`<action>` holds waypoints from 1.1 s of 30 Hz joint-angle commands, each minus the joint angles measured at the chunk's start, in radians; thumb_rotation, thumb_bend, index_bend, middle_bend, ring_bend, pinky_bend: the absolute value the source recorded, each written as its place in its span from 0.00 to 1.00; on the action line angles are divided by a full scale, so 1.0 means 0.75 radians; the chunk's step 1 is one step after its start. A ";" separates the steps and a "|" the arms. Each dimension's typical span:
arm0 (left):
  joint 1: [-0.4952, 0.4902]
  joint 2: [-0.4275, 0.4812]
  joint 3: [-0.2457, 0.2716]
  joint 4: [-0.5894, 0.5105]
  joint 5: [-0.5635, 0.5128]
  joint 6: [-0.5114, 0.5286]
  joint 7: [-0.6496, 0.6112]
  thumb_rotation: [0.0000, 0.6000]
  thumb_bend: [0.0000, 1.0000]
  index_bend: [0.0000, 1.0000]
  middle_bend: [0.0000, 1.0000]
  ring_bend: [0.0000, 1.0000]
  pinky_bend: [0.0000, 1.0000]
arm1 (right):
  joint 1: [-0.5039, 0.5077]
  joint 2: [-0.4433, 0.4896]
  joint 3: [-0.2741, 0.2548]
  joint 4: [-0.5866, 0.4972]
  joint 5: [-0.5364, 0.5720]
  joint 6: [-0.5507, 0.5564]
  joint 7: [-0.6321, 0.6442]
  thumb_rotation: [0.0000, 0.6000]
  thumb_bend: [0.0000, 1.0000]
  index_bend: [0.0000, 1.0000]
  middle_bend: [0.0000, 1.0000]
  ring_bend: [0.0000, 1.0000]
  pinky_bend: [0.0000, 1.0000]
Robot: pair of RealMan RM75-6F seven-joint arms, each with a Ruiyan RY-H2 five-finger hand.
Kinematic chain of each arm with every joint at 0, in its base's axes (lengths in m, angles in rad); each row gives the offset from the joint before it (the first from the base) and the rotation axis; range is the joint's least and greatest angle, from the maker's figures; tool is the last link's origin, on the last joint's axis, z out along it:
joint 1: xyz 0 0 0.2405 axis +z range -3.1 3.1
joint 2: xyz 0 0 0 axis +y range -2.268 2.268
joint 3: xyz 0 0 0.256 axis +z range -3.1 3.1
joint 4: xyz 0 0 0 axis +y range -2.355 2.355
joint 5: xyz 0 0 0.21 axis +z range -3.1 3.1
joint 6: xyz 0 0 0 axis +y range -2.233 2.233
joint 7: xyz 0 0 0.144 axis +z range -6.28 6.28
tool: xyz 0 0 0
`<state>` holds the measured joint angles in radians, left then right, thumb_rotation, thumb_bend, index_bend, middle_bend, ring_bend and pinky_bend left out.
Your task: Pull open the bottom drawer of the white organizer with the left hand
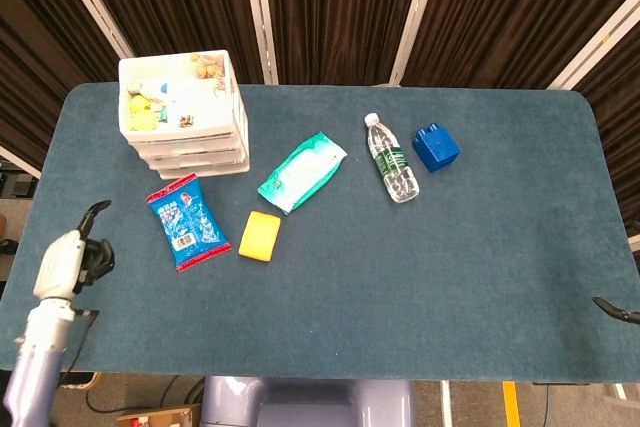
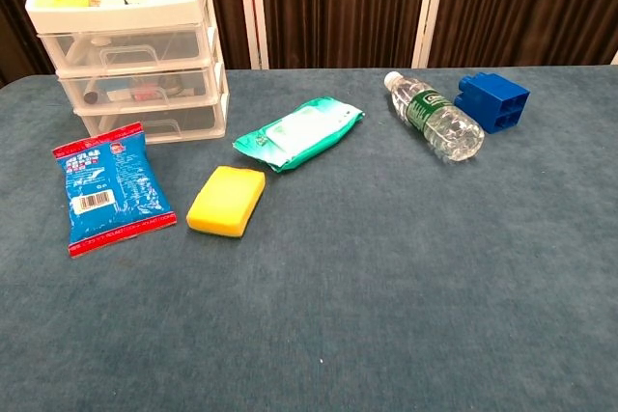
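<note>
A: Where is the organizer (image 1: 184,112)?
B: On the table (image 1: 400,257) at 10 o'clock, bottom drawer (image 2: 150,123) closed.
A: And the left hand (image 1: 70,262)?
B: At 8 o'clock, holding nothing, fingers curled in. The right hand (image 1: 615,309) is barely visible; grip unclear.

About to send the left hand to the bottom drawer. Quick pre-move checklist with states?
1. Bottom drawer shut, its front facing the robot: ok.
2. Drawer handle visible in chest view: ok.
3. Left hand holds nothing: ok; fingers look partly curled, exact pose cannot tell.
4. Approach path: blue snack packet lies right in front of the drawer: not ok, risk of contact.
5. White organizer upright on the table: ok.
6. Right hand only just in frame, state: cannot tell.
</note>
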<state>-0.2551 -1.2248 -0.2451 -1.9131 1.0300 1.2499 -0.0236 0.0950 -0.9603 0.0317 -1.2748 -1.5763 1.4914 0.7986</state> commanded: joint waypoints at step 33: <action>-0.620 -0.507 -0.395 0.582 -1.028 -0.394 -0.035 1.00 0.78 0.10 0.96 0.90 0.88 | 0.029 0.021 0.000 -0.001 0.014 -0.060 0.110 1.00 0.14 0.00 0.00 0.00 0.00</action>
<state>-0.7091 -1.5925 -0.5375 -1.4919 0.2686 0.9622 -0.0540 0.1168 -0.9450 0.0315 -1.2753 -1.5663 1.4470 0.8802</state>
